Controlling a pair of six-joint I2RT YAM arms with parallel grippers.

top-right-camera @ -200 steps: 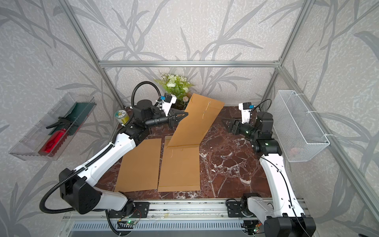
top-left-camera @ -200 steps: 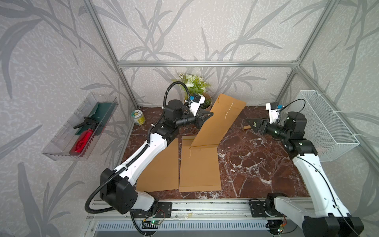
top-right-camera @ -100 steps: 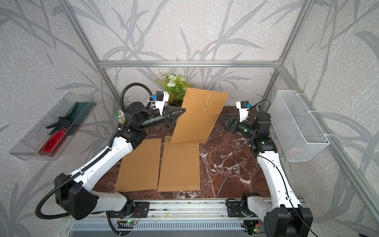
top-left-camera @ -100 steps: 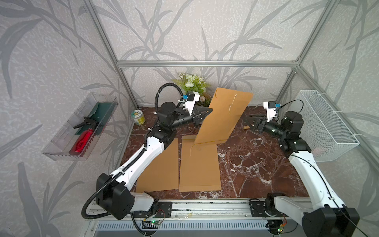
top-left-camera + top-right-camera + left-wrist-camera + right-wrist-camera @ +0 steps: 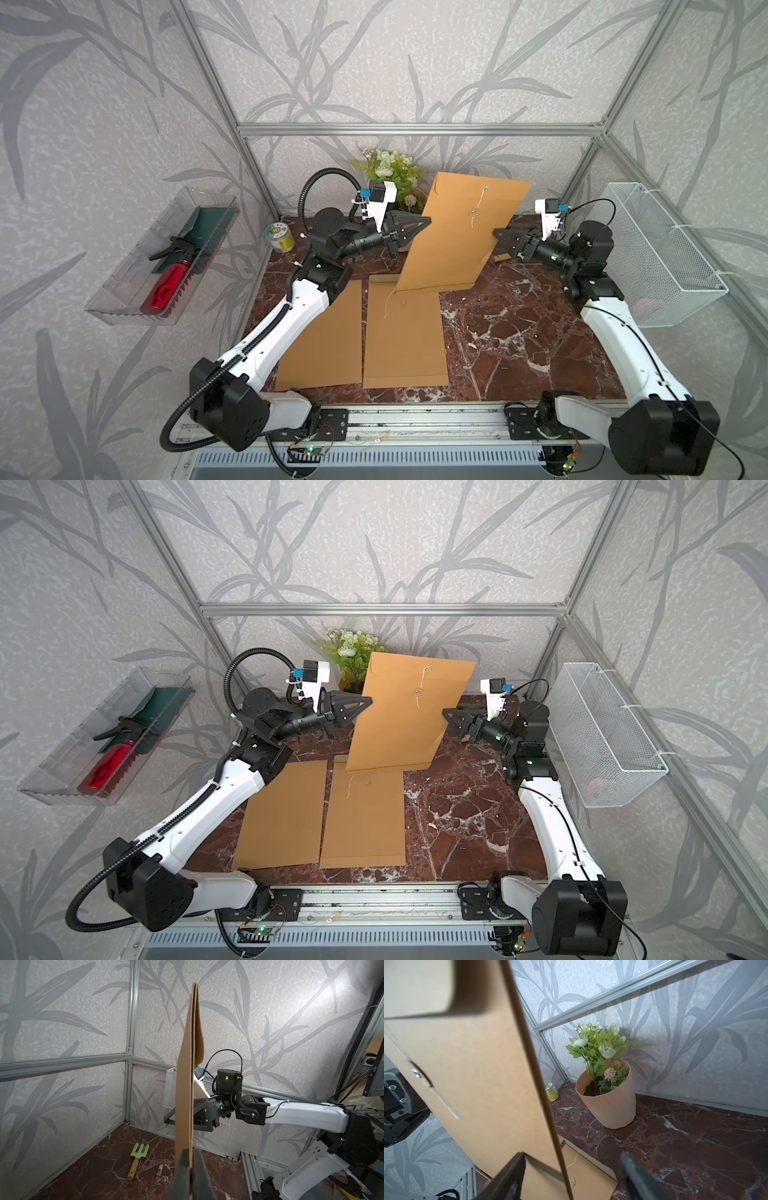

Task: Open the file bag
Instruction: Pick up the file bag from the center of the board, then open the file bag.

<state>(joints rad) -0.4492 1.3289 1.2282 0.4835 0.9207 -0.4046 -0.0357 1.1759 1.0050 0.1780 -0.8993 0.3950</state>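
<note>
File bag (image 5: pixel 457 241) stands upright above the table (image 5: pixel 519 328), its edge clamped in our left gripper (image 5: pixel 423 225). Our right gripper (image 5: pixel 497 233) straddles the opposite edge, jaws apart. We judge we're securing it: next, close right, then free the string (image 5: pixel 479 201).

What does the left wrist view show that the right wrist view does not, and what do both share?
Only the left wrist view shows the green hand fork, the wire basket and the right arm. Only the right wrist view shows the flower pot, the small jar and a second bag lying flat. Both show the upright file bag, gripped at its edge by the left tool, and the marble table.
</note>
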